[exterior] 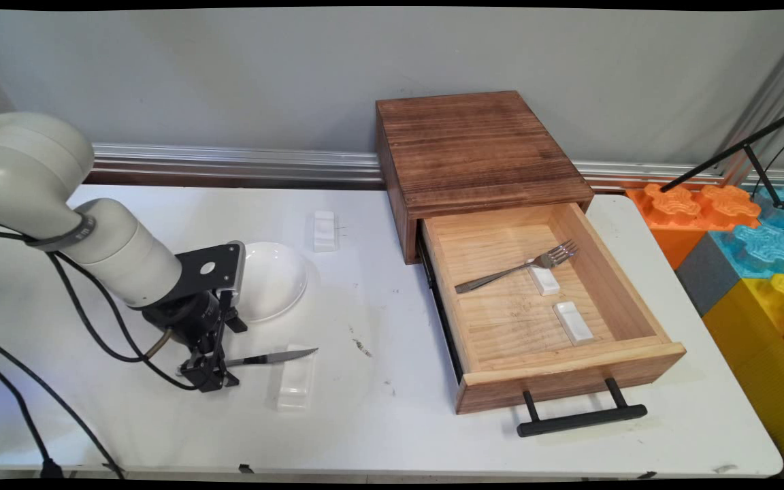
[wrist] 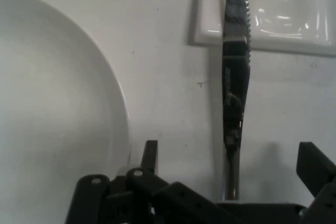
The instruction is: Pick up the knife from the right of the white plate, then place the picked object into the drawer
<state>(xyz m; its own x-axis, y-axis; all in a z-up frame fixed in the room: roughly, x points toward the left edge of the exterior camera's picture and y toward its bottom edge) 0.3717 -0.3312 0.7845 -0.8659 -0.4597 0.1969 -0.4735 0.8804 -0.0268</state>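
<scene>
We've got the gripper low over the white table, front-left area, at the handle end of a serrated knife.

Gripper state: fingers spread wide in the hand view, one fingertip on the left, the other at the right edge, and the knife handle sits between them, nearer the right one. No contact visible on either side, so nothing is held; jaws are open and straddling the handle.

Knife axis: in the main view it runs roughly left-right, the handle at the gripper, the blade pointing right toward the drawer side. Its blade crosses over a small white cutlery rest, tip past it. In the hand view the long axis runs straight away from the palm, so the fingers close across the handle's width, not along it.

Neighbours: white bowl just behind the gripper, close to the left finger. Second white rest further back. Wooden box with its drawer pulled open is well apart to the right, holding a fork and two more rests.
</scene>
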